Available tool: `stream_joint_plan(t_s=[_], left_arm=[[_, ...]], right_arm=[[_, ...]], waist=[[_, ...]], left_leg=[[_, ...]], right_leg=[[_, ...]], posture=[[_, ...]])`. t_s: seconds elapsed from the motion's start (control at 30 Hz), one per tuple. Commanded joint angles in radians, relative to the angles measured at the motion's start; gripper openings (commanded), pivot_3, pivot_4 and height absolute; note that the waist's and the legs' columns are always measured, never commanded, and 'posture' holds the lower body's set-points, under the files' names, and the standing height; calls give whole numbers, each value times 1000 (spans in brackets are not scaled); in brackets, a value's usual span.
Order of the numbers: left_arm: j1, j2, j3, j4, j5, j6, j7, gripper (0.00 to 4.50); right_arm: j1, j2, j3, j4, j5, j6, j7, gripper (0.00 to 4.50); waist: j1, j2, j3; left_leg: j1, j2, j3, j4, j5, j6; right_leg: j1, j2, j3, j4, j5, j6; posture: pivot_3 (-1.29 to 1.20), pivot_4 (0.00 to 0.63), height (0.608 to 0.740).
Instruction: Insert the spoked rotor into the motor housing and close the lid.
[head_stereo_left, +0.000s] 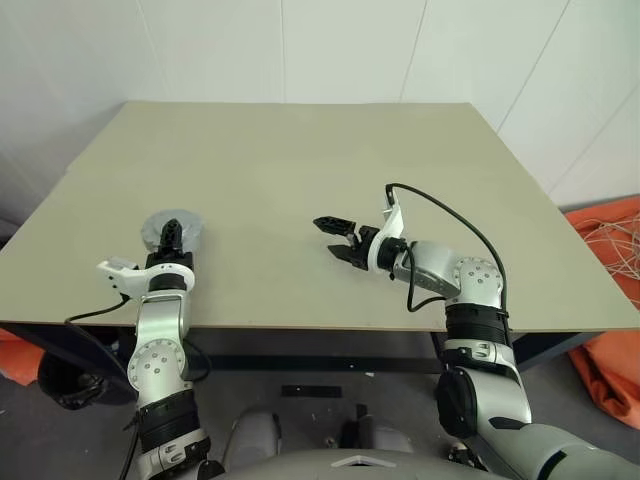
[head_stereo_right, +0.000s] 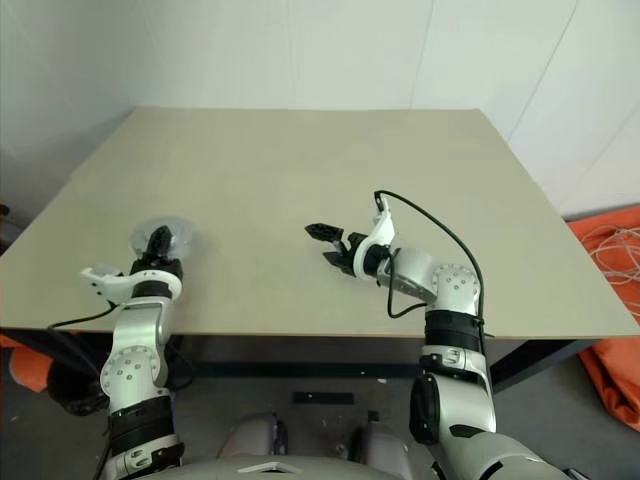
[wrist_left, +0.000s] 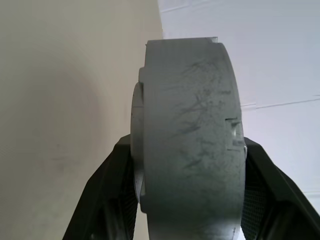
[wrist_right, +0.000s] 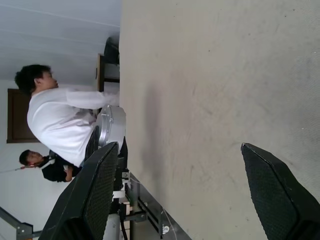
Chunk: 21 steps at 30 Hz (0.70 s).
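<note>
Housing (head_stereo_left: 172, 232): round silver motor part, pinched edge-on in left gripper (head_stereo_left: 171, 240), lower left of frame
Right gripper (head_stereo_left: 338, 239): mid-frame over table (head_stereo_left: 300, 160), fingers spread wide, holding nothing

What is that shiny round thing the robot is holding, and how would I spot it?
Start at the beige table and go to its near left corner, where the left gripper points forward. Clamped edge-up between its black fingers is the motor housing, a short silver metal drum with a scratched rim. The right gripper holds nothing.
</note>
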Motion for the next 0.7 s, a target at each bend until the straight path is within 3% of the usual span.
stream_joint_plan(t_s=[0.03, 0.23, 0.7], left_arm=[[-38, -13, 10, -56, 45, -59, 10, 2115], [-41, -20, 37, -34, 117, -125, 74, 2115], [-19, -16, 70, 24, 110, -108, 107, 2115]], right_arm=[[-25, 0, -7, -3, 3, 8, 21, 4443], [-33, 1, -9, 4, -6, 20, 27, 4443], [-36, 11, -12, -1, -27, 39, 41, 4443]], waist=[[0, -1, 0], [0, -3, -1], [0, -7, -3]], left_leg=[[0, 0, 0, 0, 0, 0], [0, 0, 0, 1, 0, 0], [0, 0, -1, 3, 0, 0]], right_leg=[[0, 0, 0, 0, 0, 0], [0, 0, 0, 0, 0, 0], [1, 0, 0, 0, 1, 0]], posture=[[0, 0, 740], [0, 0, 740], [0, 0, 740]])
